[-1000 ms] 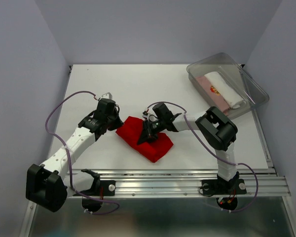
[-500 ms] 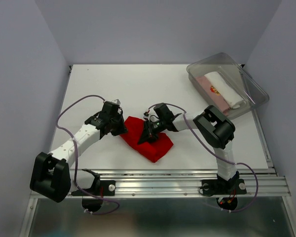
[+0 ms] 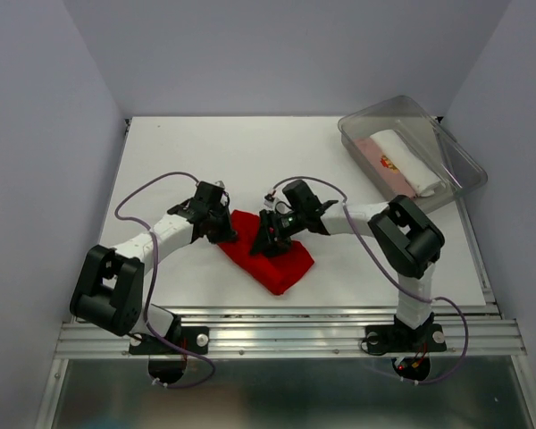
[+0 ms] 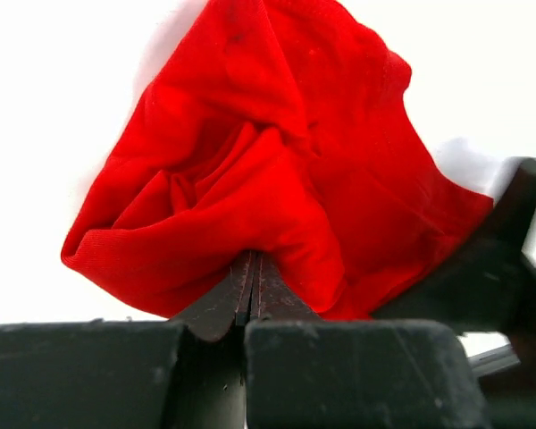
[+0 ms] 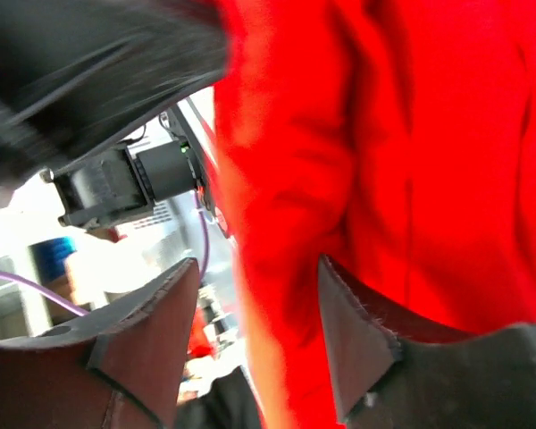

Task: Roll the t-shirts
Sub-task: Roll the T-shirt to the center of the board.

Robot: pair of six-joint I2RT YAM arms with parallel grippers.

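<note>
Left gripper (image 3: 225,234) clamps the red t-shirt (image 3: 281,264) at its left end; right gripper (image 3: 266,243) gapes mid-shirt. Long axis runs far-left to near-right.

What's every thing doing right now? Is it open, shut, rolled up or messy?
red t-shirt: bunched up, only partly rolled.
left gripper: shut, tips pushed into the red cloth.
right gripper: open, right at the red cloth.
clear bin: no lid on, holding two rolls.
white t-shirt: rolled up, lying in the bin.
pale pink t-shirt: rolled up, beside the white one.
</note>
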